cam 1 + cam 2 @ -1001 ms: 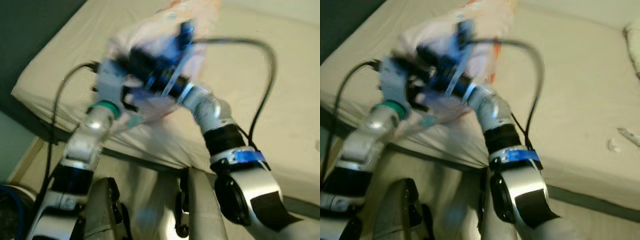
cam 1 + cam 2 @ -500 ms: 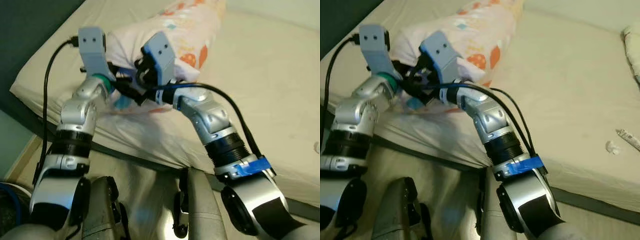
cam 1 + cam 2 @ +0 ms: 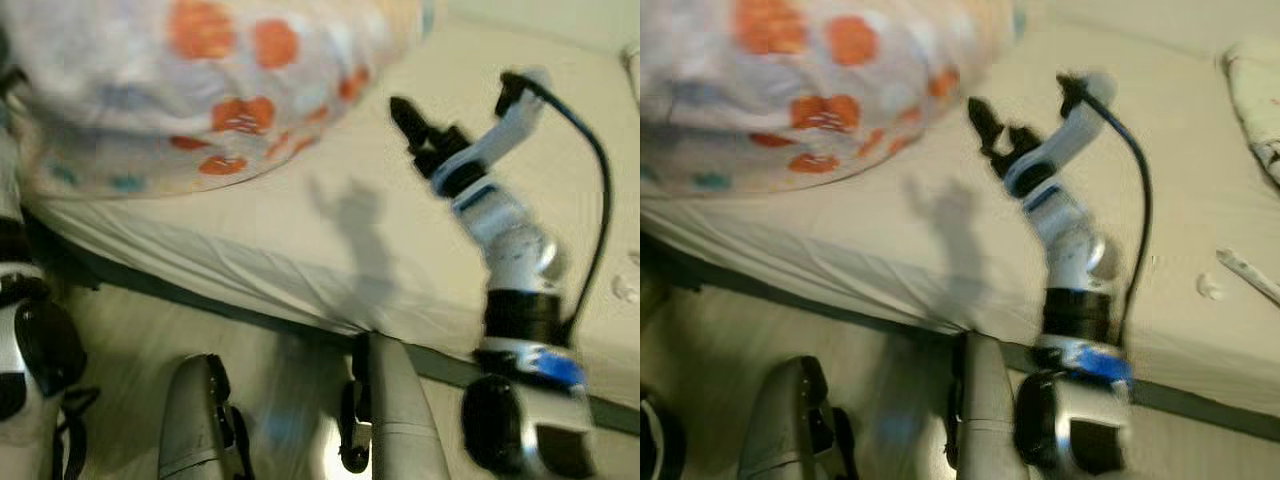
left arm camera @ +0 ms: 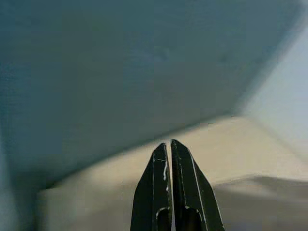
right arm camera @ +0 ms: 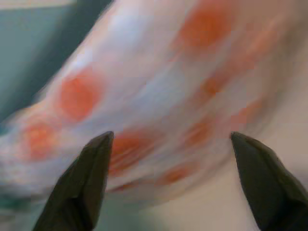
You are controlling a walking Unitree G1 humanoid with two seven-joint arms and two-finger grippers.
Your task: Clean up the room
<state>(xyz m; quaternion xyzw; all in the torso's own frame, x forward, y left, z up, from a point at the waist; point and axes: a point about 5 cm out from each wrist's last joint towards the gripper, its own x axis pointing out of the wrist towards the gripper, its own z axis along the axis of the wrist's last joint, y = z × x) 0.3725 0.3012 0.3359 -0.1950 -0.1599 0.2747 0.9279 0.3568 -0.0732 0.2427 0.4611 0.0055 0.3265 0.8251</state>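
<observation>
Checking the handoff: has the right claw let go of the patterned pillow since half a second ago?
Yes. The right claw was at the pillow; now it hangs open over bare mattress, to the pillow's right.

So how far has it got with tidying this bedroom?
Not far. The spotted pillow is up off the bed, blurred in motion. The right claw is open and apart from it, above the sheet. The left claw is shut, its fingers holding the pillow. Small scraps lie on the sheet, unpicked.
</observation>
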